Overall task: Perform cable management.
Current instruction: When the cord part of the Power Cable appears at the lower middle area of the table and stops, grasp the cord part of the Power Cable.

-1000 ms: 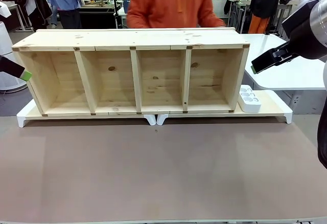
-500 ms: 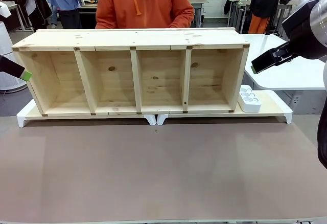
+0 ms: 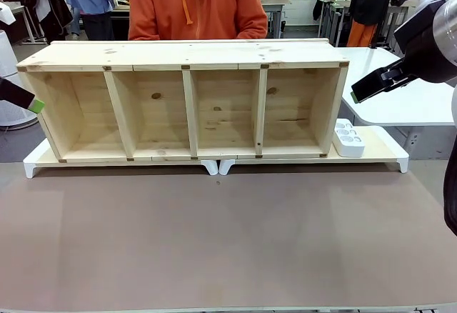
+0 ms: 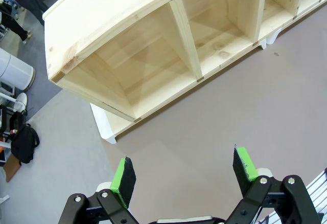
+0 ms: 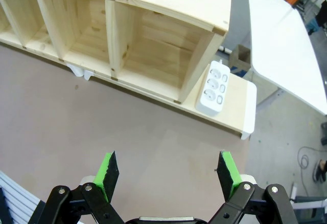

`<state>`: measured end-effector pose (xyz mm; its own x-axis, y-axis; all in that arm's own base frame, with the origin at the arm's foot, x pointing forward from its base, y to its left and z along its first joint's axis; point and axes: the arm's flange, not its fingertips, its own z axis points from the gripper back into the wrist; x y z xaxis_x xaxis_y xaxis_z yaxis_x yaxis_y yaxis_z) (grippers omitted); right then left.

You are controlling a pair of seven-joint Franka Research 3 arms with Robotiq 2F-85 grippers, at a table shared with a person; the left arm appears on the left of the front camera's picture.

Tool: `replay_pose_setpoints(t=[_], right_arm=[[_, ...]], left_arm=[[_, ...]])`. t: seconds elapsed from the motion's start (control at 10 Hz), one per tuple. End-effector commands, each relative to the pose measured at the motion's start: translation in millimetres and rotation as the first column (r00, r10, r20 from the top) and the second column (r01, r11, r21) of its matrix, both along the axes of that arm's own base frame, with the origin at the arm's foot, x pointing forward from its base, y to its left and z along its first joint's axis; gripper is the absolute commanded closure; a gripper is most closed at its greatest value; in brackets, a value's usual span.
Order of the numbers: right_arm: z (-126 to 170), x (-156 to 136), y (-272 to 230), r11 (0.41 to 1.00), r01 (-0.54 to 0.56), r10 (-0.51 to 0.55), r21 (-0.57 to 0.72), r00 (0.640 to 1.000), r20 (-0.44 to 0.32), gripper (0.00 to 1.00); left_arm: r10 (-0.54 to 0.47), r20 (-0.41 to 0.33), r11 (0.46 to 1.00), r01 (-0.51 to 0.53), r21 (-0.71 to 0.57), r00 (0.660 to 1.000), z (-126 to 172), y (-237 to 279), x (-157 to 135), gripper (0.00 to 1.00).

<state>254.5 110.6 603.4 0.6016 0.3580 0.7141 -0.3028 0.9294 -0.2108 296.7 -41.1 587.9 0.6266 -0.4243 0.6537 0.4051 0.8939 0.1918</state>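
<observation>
Brown worktop (image 3: 228, 241) fills the lower half of the front view. Along its far edge a wooden shelf (image 3: 186, 54) lies on its long side on white risers (image 3: 389, 154). Its four compartments open toward the robot, an orientation that I judge gives both arms direct access to them. A white power strip (image 3: 348, 138) rests sockets-up on the riser just beside the shelf's right end. A person in an orange hoodie (image 3: 196, 6) stands behind the shelf at top centre, with hands hidden by the top board.

Left gripper (image 4: 184, 170): jaws spread wide and empty. It is held above the worktop, looking down on the end compartment at the left of the front view.

Right gripper (image 5: 167, 169): jaws likewise fully apart and holding nothing. It is raised at the upper right of the front view and looks down on the power-strip end of the shelf.

Both arms stand off to the sides, well apart from the shelf. I read this as a waiting posture that leaves the middle free for the person.

Cable: its whereabouts cannot be told from these views. I therefore judge the task to be at its start, with no routing yet done.
</observation>
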Motion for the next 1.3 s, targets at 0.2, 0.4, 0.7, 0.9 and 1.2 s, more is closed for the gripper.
replay_pose_setpoints(t=[0.2, 0.4, 0.7, 0.9, 1.2], right_arm=[[-0.6, 1.0, -0.7, 1.0, 0.0, 0.0, -0.002, 1.0, -0.002, 0.0], [-0.6, 1.0, -0.7, 1.0, 0.0, 0.0, -0.002, 1.0, -0.002, 0.0], [-0.6, 1.0, -0.7, 1.0, 0.0, 0.0, -0.002, 1.0, -0.002, 0.0], [-0.6, 1.0, -0.7, 1.0, 0.0, 0.0, -0.002, 1.0, -0.002, 0.0], [-0.6, 1.0, -0.7, 1.0, 0.0, 0.0, -0.002, 1.0, -0.002, 0.0]], left_arm=[[0.0, 0.0, 1.0, 0.0, 0.0, 1.0, -0.4, 0.0, 0.8, 0.0], [0.0, 0.0, 1.0, 0.0, 0.0, 1.0, -0.4, 0.0, 0.8, 0.0], [0.0, 0.0, 1.0, 0.0, 0.0, 1.0, -0.4, 0.0, 0.8, 0.0], [0.0, 0.0, 1.0, 0.0, 0.0, 1.0, -0.4, 0.0, 0.8, 0.0], [0.0, 0.0, 1.0, 0.0, 0.0, 1.0, -0.4, 0.0, 0.8, 0.0]])
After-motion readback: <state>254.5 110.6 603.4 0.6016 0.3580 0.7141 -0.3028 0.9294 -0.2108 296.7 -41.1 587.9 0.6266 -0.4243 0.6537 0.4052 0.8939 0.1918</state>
